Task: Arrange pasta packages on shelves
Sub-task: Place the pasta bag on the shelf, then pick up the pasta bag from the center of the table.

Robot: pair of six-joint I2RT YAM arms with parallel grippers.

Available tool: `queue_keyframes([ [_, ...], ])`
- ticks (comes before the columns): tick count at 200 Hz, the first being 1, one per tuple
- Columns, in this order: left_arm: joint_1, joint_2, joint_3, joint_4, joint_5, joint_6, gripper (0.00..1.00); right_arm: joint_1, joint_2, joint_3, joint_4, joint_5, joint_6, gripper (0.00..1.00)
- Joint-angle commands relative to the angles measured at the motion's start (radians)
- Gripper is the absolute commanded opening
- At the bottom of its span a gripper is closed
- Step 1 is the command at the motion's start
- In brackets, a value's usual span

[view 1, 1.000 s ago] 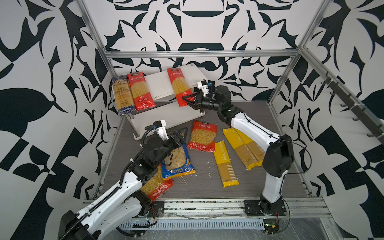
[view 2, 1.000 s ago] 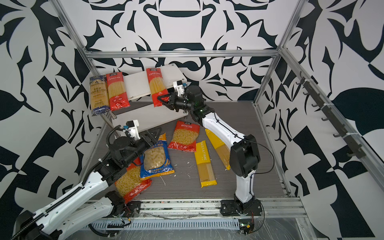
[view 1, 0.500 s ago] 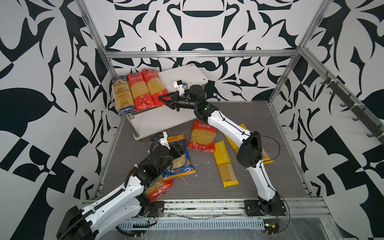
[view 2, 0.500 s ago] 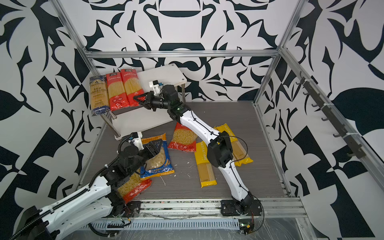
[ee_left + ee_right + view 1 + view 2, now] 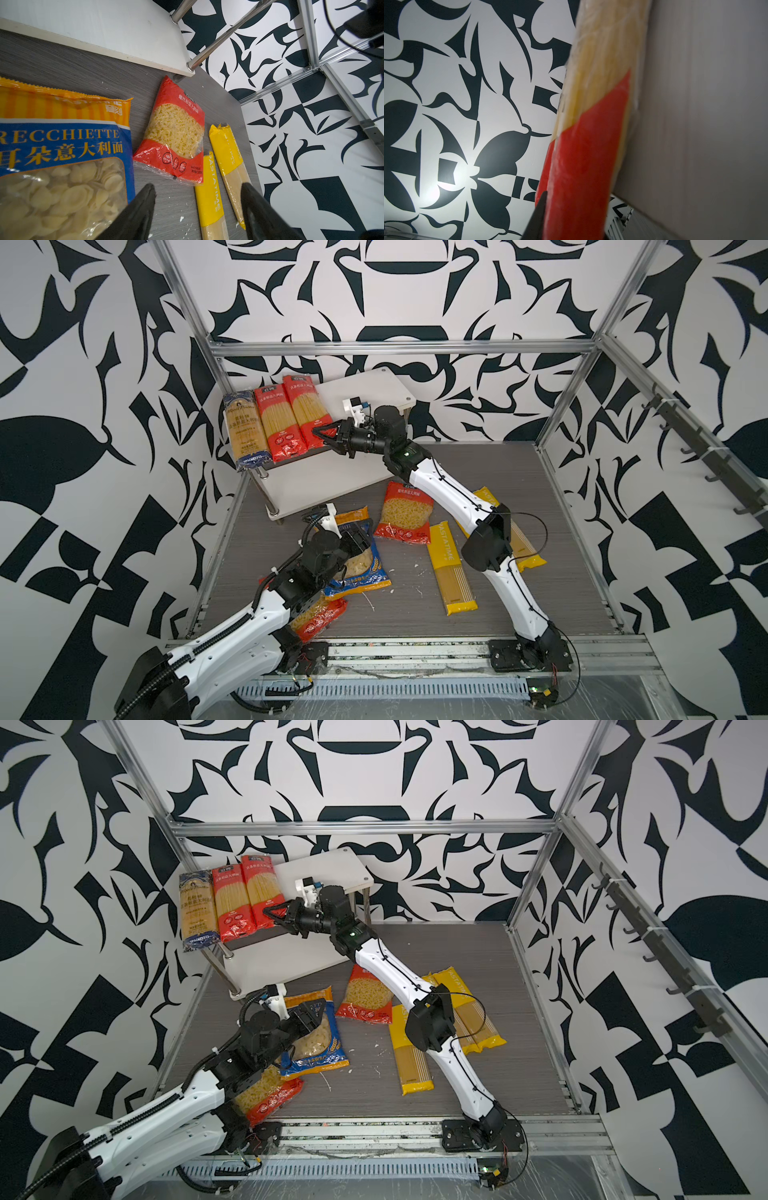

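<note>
The grey counter (image 5: pixel 561 510) carries the white two-tier shelves (image 5: pixel 374 385) at its far left corner. A blue bag (image 5: pixel 361 568), two red bags (image 5: pixel 405 512) and three yellow packs (image 5: pixel 451 572) lie loose on the counter. On the top shelf, a blue spaghetti pack (image 5: pixel 244 431) lies beside two red ones. The right end effector (image 5: pixel 319 434) has the red pack (image 5: pixel 307 410) between its fingers, but whether they clamp it I cannot tell. The left end effector (image 5: pixel 197 185) hangs wide open and empty at the blue bag's edge.

Blue-orange bag (image 5: pixel 62 145), beside one left jaw, read "RECCHIETTE", start cut off, over "耳朵意大利面". Red bag (image 5: pixel 174 133), ahead of left jaws, read "螺丝形意大利面". Yellow pack (image 5: pixel 209 187), ahead between them, read "PASTATIME". Blue pack (image 5: pixel 244 431), aside from right jaws, read "SPAGHETTI".
</note>
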Motion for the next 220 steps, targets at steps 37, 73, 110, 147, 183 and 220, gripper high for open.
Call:
queue_keyframes([
  [37,-0.005,-0.004,0.002,0.018,0.0,0.004,0.69,0.0,-0.184,-0.143,0.202,-0.061,-0.022,0.61],
  [73,-0.008,0.019,0.015,0.008,0.015,0.026,0.7,-0.035,-0.429,-0.539,0.227,-0.069,-0.101,0.68],
  [110,-0.054,0.096,0.037,0.023,0.018,0.053,0.7,-0.104,-0.744,-1.03,0.197,-0.033,-0.225,0.66],
  [147,-0.199,0.254,0.114,0.011,-0.06,0.134,0.71,-0.255,-1.053,-1.455,-0.11,0.101,-0.465,0.48],
  [183,-0.24,0.4,0.179,0.038,-0.053,0.152,0.71,-0.354,-1.161,-1.663,-0.409,0.292,-0.686,0.41],
  [220,-0.24,0.498,0.21,0.109,-0.015,0.163,0.71,-0.388,-1.086,-1.723,-0.482,0.415,-0.811,0.57],
])
